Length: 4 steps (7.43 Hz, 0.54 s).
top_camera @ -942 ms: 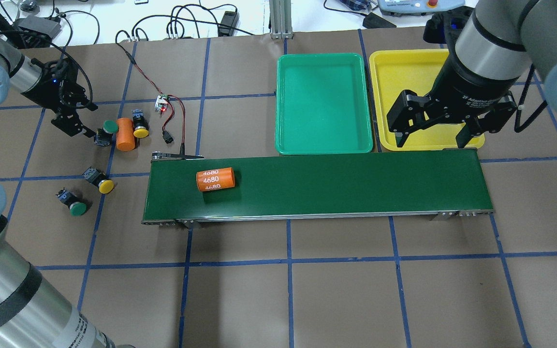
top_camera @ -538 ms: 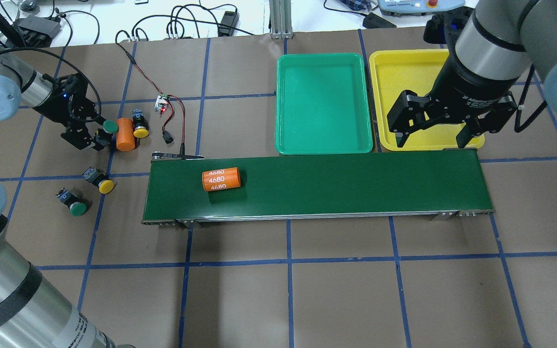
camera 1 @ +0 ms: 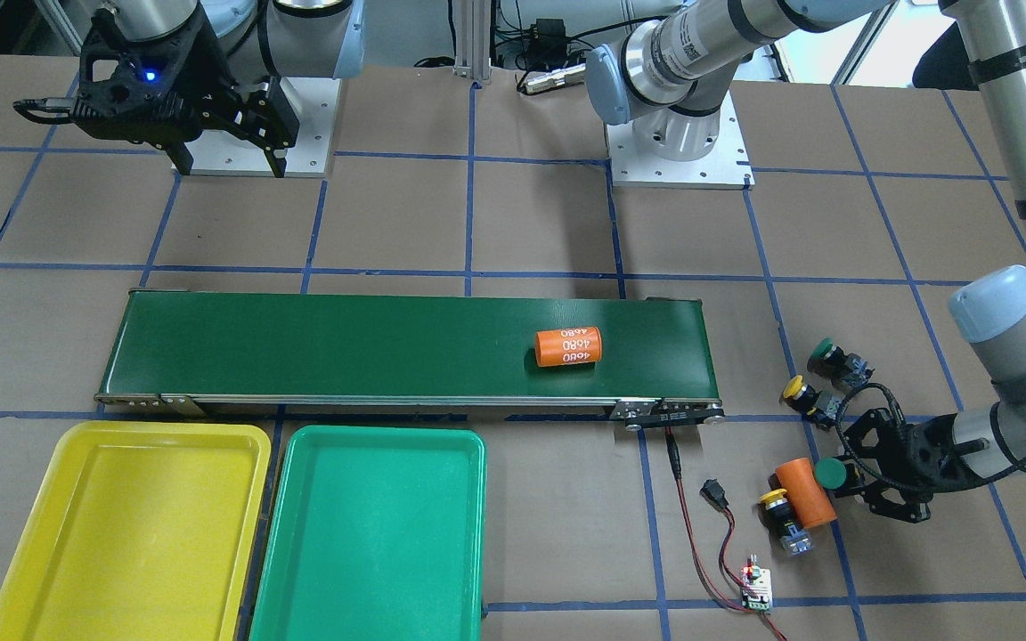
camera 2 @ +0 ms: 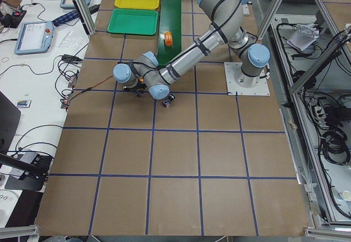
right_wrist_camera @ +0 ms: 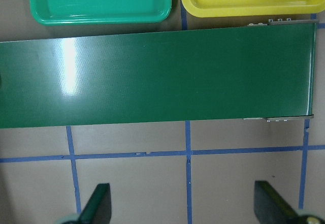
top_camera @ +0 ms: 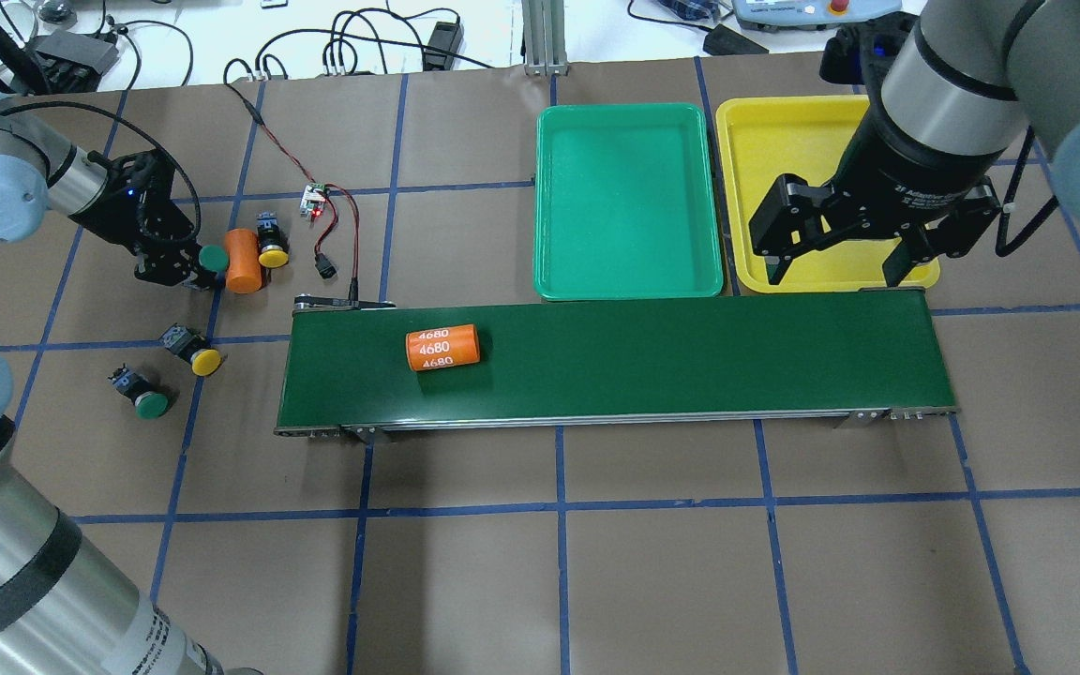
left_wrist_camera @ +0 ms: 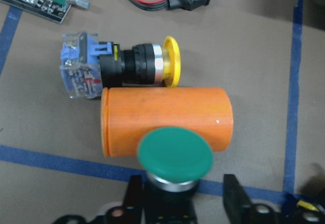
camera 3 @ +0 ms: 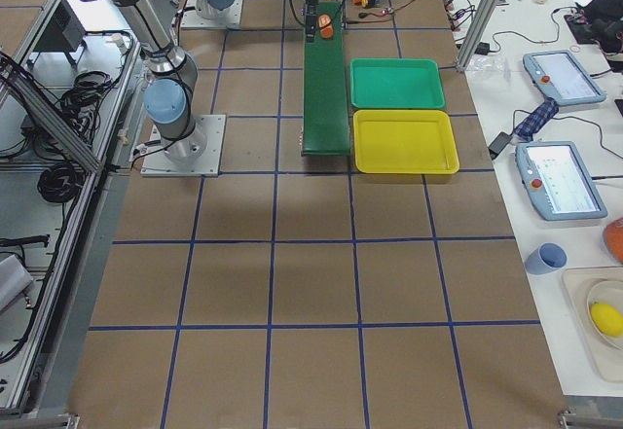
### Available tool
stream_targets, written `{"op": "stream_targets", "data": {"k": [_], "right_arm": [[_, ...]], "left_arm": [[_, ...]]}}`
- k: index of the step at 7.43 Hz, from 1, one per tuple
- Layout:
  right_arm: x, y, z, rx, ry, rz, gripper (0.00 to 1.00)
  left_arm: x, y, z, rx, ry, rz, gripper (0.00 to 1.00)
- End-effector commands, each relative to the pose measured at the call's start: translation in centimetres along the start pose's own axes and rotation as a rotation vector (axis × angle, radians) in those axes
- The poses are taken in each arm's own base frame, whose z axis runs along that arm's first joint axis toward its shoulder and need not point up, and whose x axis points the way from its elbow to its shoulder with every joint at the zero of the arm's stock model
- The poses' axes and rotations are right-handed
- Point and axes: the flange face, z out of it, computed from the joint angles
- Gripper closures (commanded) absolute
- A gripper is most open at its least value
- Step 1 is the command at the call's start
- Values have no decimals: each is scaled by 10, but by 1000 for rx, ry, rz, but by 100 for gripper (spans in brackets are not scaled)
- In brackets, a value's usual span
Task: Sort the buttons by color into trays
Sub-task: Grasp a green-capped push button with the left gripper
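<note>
From above, the left claw (top_camera: 198, 270) sits low on the bench (top_camera: 502, 562), around a green button (top_camera: 213, 255) that touches an orange cylinder (top_camera: 243, 261). The left wrist view shows more: the claw is part open, and one finger (left_wrist_camera: 234, 196) is apart from the button. The front view shows three more buttons (camera 1: 825, 349) lying near. The right wrist view shows the right claw (right_wrist_camera: 185, 209) wide open and holding nothing, beside the green belt (right_wrist_camera: 152, 76), with the trays (right_wrist_camera: 101, 0) past it.
</note>
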Motion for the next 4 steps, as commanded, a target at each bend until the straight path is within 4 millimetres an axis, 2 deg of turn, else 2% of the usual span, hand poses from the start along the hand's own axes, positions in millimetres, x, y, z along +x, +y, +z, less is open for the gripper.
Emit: {"op": "stream_targets", "data": {"k": [1,2,3,4], "right_arm": [[0,0,0,-1,0,0,0],[0,0,0,-1,0,2,0],[0,0,0,-1,0,2,0],[0,0,1,-4,0,-1,0]], "left_arm": [[1,-14,-23,-21,-26,-28,100],[12,-27,-40,-31,-30,-107,100],[27,-50,-53,-71,-31,-124,100],[48,-89,-64,-107,-6,-231,100]]}}
